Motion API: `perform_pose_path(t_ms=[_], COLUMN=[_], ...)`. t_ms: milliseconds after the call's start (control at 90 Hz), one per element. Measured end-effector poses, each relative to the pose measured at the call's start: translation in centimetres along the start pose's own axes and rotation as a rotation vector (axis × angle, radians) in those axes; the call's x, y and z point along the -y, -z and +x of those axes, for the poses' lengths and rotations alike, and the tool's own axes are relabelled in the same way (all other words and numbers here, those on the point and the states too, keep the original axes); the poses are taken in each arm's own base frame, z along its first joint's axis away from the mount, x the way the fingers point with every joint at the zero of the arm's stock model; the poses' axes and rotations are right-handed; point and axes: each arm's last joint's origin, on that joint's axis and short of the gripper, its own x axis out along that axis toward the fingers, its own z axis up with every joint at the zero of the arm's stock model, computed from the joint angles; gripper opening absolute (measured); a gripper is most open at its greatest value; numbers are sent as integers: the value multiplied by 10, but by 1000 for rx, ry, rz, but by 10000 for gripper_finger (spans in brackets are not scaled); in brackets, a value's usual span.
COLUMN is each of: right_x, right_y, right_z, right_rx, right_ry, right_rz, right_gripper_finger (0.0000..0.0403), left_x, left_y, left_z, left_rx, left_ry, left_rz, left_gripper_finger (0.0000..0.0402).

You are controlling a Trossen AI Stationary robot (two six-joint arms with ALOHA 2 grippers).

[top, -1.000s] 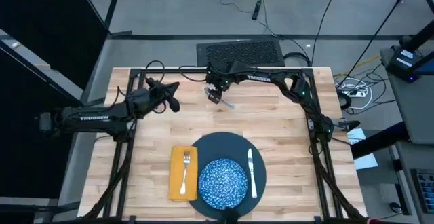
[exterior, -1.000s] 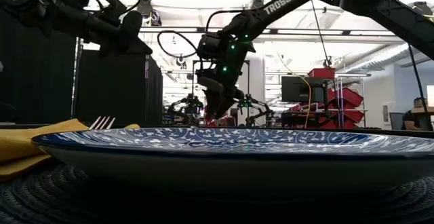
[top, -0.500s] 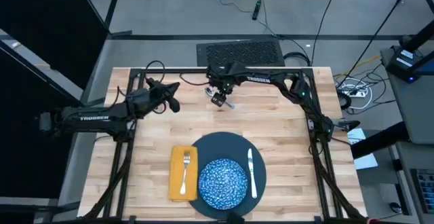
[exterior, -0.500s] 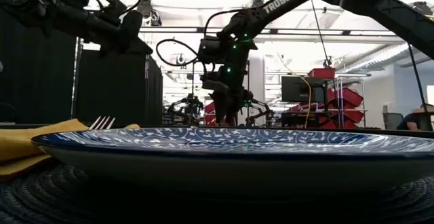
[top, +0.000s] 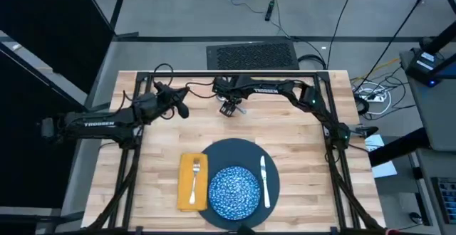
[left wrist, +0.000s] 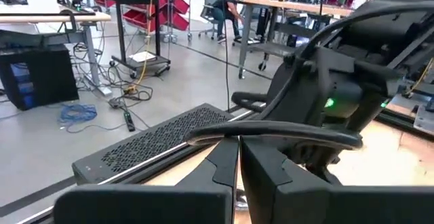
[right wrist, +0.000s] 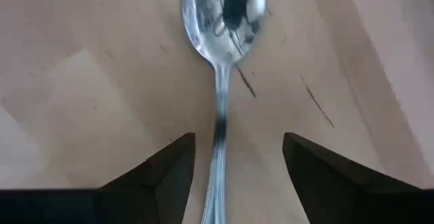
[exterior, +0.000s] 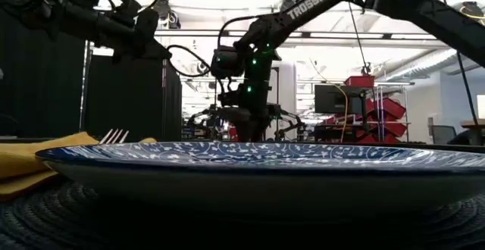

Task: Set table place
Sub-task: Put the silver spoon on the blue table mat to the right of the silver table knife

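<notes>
At the near edge of the light wooden plank table [top: 299, 132] a place is partly laid: a large dark slate-blue round placemat [top: 214, 155] carries a smaller blue-and-white speckled plate [top: 233, 191], with a silver knife [top: 264, 180] lying on the placemat's right part and a silver fork [top: 194, 179] resting on a mustard-yellow cloth napkin [top: 184, 191] just left of the placemat. From table height the plate's rim [exterior: 250, 157] fills the foreground, the napkin [exterior: 30, 163] and fork tines [exterior: 112, 136] showing at its left.

Beyond the plate, toward the far side of the table, the right gripper [top: 229, 109] points down close over the wood, its two dark fingers [right wrist: 159, 176] spread apart. A silver spoon [right wrist: 222, 41] lies flat on the planks directly beneath, its thin handle running between the open fingers without touching either, its bowl ahead of the fingertips. The gripper holds nothing. In the level view the same gripper [exterior: 244, 129] hangs low behind the plate's rim, green lights glowing on its wrist.

To the left of that gripper, well apart, the left gripper [top: 182, 110] hovers above the table, its fingers [left wrist: 261, 170] pressed together and empty. A black perforated mat [top: 251, 53] lies on the floor past the table's far edge.
</notes>
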Motion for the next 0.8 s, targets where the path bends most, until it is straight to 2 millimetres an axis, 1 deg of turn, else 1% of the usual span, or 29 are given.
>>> perform_pose_path(t_ms=[111, 211, 367, 511, 544, 644, 800], right_x=[0, 0, 0, -2, -3, -4, -4], right_y=[0, 1, 1, 1, 2, 1, 1], right_z=[0, 0, 1, 0, 0, 0, -1], right_rx=[-5, -8, -11, -19, -22, -25, -24], right_ry=[-6, -7, -12, -53, -75, -107, -110], right_rz=[0, -1, -3, -14, -22, -25, -21], right_gripper_finger=[210, 186, 117, 29, 16, 11, 4], left_x=[0, 0, 0, 0, 0, 0, 0], left_y=[0, 0, 0, 0, 0, 0, 0], left_z=[0, 0, 0, 0, 0, 0, 0], left_rx=[-1, 0, 0, 0, 0, 1, 1], left_ry=[3, 4, 4, 5, 5, 5, 5], left_rz=[0, 0, 0, 0, 0, 0, 0], left_gripper_finger=[0, 0, 0, 0, 0, 0, 0])
